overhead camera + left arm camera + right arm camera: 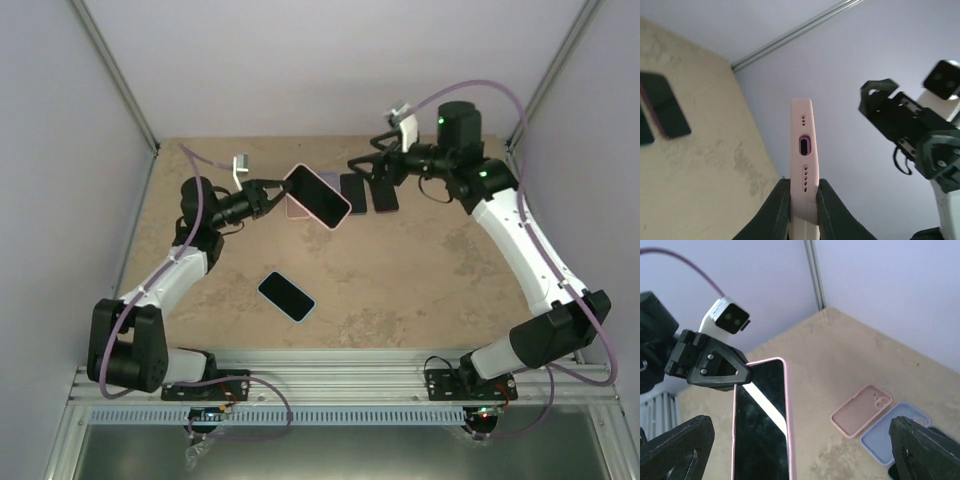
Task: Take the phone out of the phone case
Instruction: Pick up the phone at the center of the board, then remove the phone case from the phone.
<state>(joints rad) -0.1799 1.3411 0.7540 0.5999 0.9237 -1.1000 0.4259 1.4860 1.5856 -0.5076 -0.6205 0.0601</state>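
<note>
Near table (400,290): a phone in a light blue case (286,296) lies flat, screen up, well apart from both grippers.
Left gripper (803,184): pinching the lower end of the phone in its pink case (804,150), one dark finger (775,210) on each broad face.
Cased phone: held off the table and tilted, dark screen facing up in the top view; the left wrist camera shows its bottom edge with the port and speaker holes; the pink rim surrounds the screen.
Beneath it: an empty pink case (862,410) lies on the table, with an empty lavender case (895,432) just beside it.
To the right of the empty cases: two dark phones (353,192) lie side by side.
Right gripper (802,424): spread wide, holding nothing, facing the cased phone's upper end without touching it.
</note>
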